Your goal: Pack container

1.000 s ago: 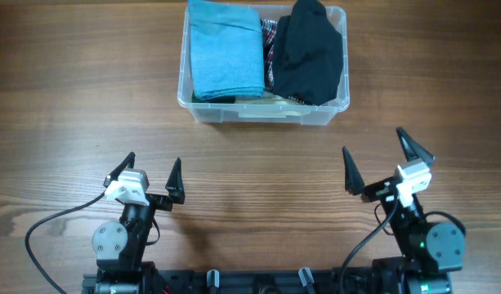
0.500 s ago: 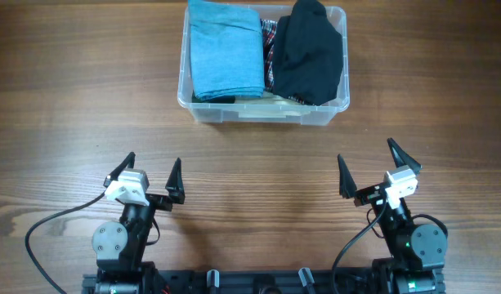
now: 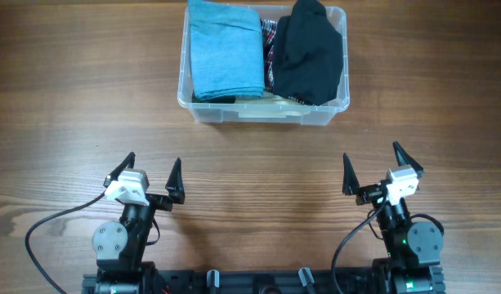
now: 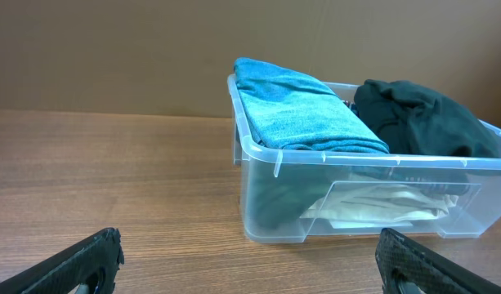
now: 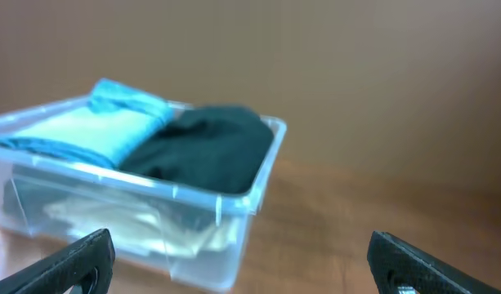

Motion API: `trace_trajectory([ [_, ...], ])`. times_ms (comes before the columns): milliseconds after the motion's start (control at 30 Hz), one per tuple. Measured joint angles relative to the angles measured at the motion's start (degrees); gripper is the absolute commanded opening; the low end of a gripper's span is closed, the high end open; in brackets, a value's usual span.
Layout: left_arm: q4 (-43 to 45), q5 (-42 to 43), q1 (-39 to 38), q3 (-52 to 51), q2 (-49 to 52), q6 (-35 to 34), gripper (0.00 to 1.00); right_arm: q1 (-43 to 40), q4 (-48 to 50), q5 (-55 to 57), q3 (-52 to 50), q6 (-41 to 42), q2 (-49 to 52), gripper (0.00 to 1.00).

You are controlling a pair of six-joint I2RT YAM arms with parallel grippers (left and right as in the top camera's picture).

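Note:
The clear plastic container [image 3: 332,109] stands at the far middle of the table. It holds a folded blue garment [image 3: 225,47], a black garment [image 3: 309,51] and a plaid piece [image 3: 269,39] between them. It also shows in the left wrist view [image 4: 270,192] and, blurred, in the right wrist view [image 5: 234,237]. My left gripper [image 3: 151,175] is open and empty near the front edge. My right gripper [image 3: 371,171] is open and empty near the front edge. Both are well short of the container.
The wooden table [image 3: 87,98] stretches to both sides of the container. Black cables run from each arm base at the front edge. A brown wall stands behind the table in the wrist views.
My right arm has drawn back toward the front edge and turned a little. The left arm and the container have not moved.

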Motion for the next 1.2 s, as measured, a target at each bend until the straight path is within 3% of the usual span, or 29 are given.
trace_trajectory([
  [1200, 0.00, 0.00, 0.00, 0.00, 0.00, 0.00, 1.00, -1.68, -1.99, -0.02, -0.02, 0.00, -0.04, 1.00],
])
